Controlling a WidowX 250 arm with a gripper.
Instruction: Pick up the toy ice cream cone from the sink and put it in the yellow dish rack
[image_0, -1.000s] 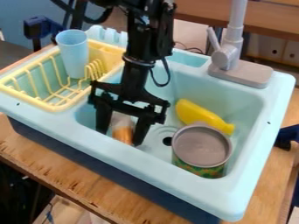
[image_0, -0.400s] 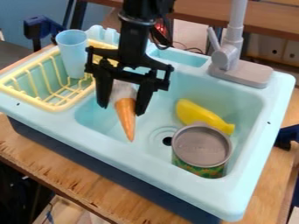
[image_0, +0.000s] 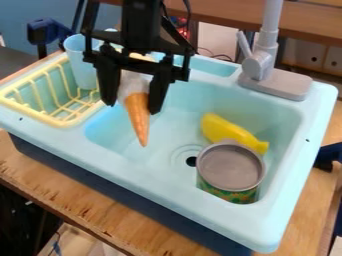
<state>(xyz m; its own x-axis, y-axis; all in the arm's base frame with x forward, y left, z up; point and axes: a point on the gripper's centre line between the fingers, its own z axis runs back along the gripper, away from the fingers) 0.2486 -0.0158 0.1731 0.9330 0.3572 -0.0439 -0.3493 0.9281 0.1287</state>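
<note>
Your claw (image_0: 131, 102) is clamped on the toy ice cream cone (image_0: 138, 112), its tip pointing down, above the left part of the light-blue toy sink (image_0: 174, 175). In the basin you have a yellow squash-shaped toy (image_0: 230, 131) just beside a lidded can (image_0: 230, 170). Near your claw, a light-blue cup (image_0: 81, 67) stands in the yellow dish rack (image_0: 57, 121).

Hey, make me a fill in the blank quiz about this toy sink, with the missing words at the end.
The gripper holds the orange-and-white cone with its pointed tip facing ____.
The light blue cup stands in a dish rack whose colour is ____.
In the basin, near the yellow toy, the can has a top coloured ____.

Missing words: down; yellow; gray.
</note>
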